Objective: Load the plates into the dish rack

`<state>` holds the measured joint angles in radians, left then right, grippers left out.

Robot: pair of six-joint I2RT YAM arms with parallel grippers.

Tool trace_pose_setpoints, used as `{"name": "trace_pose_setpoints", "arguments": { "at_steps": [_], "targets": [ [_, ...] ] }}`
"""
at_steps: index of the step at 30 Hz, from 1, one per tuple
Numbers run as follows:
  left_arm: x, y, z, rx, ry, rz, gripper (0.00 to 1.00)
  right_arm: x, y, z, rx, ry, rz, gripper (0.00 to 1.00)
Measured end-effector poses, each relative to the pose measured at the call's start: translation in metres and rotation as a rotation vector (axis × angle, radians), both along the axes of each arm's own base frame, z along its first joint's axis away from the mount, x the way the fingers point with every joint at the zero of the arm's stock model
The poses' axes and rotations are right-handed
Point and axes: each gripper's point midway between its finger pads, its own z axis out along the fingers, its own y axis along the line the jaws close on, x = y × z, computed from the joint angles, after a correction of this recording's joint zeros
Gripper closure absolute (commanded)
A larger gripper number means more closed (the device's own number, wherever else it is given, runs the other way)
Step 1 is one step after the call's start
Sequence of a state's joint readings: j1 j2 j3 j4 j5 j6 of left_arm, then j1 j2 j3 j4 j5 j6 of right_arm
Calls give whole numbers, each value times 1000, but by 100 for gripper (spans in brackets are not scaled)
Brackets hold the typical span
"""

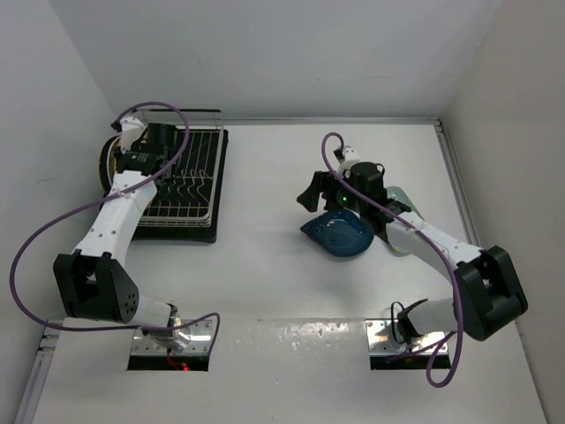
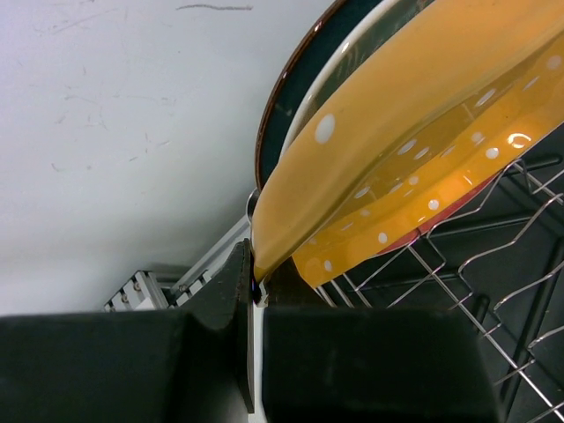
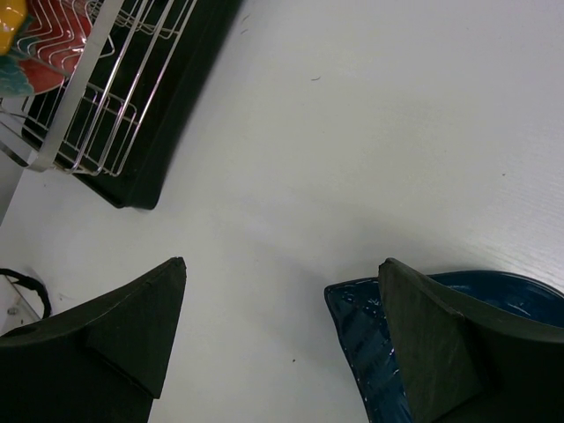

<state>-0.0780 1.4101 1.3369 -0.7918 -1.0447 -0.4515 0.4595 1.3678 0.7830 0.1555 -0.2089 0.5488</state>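
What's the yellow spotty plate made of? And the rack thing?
The yellow plate looks like glazed ceramic: smooth and glossy, with bright light glints. The dish rack looks like metal wire: thin, shiny silver bars.

Top camera overhead, wrist cameras close, all three share dish rack [image 1: 194, 177]

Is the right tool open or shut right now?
Open: the right tool has fingers wide apart, table and part of the blue dish between them, nothing gripped.
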Motion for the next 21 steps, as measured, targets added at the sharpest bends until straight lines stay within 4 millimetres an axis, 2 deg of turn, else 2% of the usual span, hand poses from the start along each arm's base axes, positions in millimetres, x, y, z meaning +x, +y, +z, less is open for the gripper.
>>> {"name": "trace_pose_setpoints", "arguments": {
  "at_steps": [5,21],
  "targets": [
    [-5,1,-17,4,13,25,100,0,0,0,0,1,0,12],
    [-12,-3,-30,7,-74,107,100,0,-1,1,0,-2,-2,12]
  ]
}}
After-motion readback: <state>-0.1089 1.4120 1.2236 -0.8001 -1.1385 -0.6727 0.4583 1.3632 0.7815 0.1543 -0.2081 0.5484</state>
